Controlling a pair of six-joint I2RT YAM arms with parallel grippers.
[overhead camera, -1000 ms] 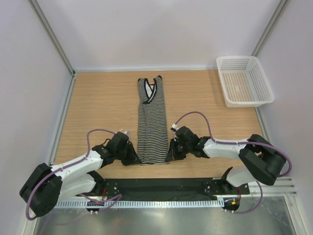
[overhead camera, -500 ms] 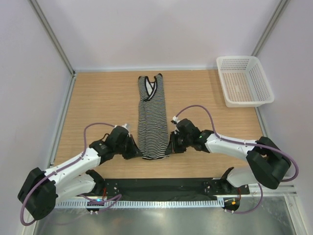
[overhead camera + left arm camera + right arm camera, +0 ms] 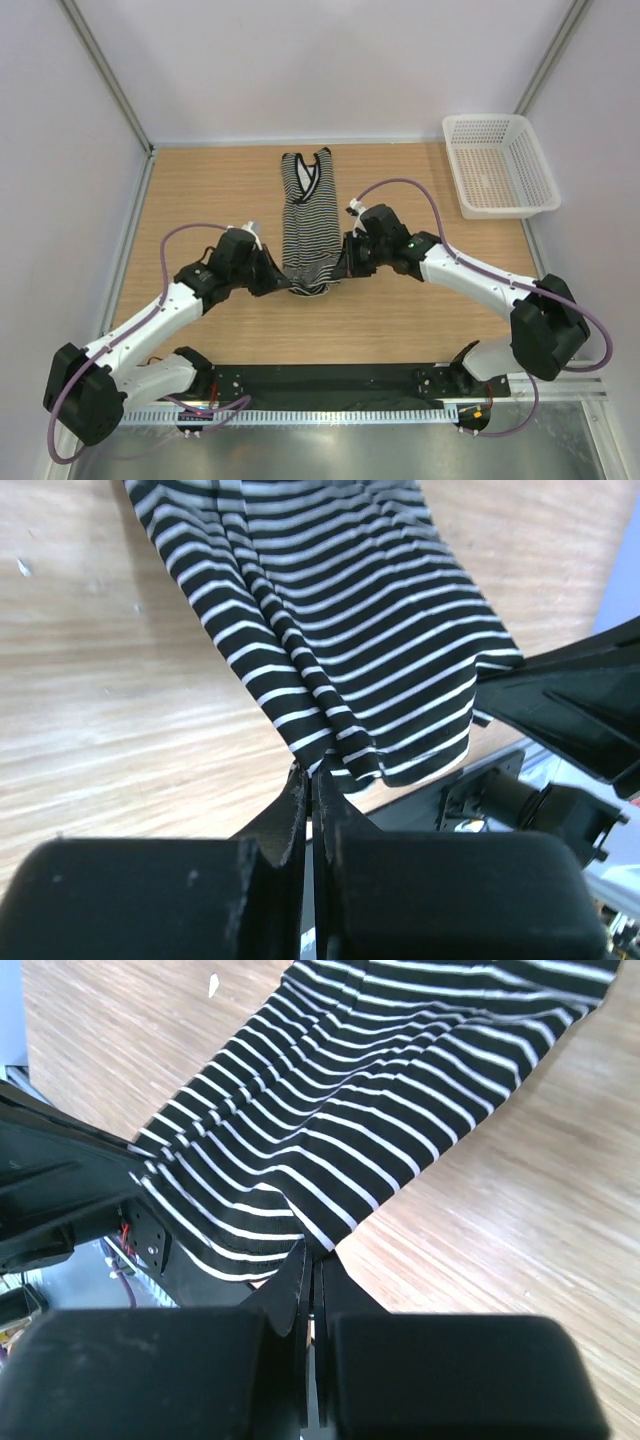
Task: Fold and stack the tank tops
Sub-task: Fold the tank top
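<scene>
Tank top (image 3: 308, 215) hem pinched between left tool (image 3: 308, 777), right tool (image 3: 312, 1252)

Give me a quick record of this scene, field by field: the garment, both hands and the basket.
tank top: black-and-white striped, lying lengthwise on the table, neck at the far end
left hand: shut on the tank top's near hem, left corner
right hand: shut on the near hem, right corner
basket: white mesh, far right corner, apart from the garment
</scene>
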